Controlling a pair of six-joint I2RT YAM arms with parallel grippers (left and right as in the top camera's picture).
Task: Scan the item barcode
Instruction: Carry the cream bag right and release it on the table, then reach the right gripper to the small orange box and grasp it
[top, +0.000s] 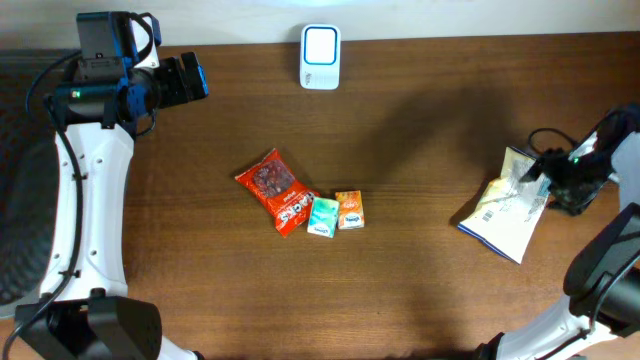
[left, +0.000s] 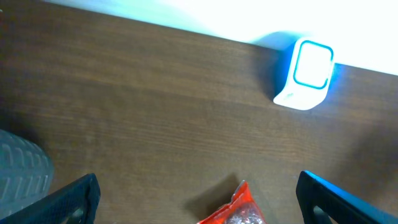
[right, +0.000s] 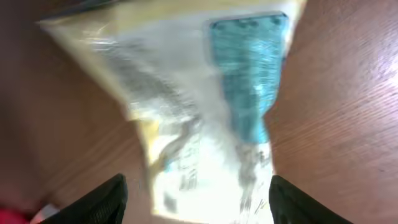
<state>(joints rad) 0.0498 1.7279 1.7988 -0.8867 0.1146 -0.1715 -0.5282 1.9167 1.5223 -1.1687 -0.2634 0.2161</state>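
1. The bag (top: 505, 205), white and yellow with a blue edge, lies flat on the table (top: 420, 290) near its right edge, printed side up. It is tilted, with its top toward the right arm.
2. The right gripper (right: 196, 193) sits over the bag's upper end. Its fingers (right: 106, 199) are spread wide with the bag between them, and neither finger is clearly pressing on it. The wrist view is blurred, so the print cannot be read.
3. The scanner (top: 320, 57), white with a lit window, stands at the far edge in the middle, well apart from the bag.
4. Three packets lie mid-table: a red packet (top: 275, 188), a green packet (top: 322, 216) touching it, and an orange packet (top: 349, 210) just beside the green one.
5. The left gripper (top: 197, 80) hangs at the far left corner with its jaws wide apart and holding nothing. It points toward the scanner.
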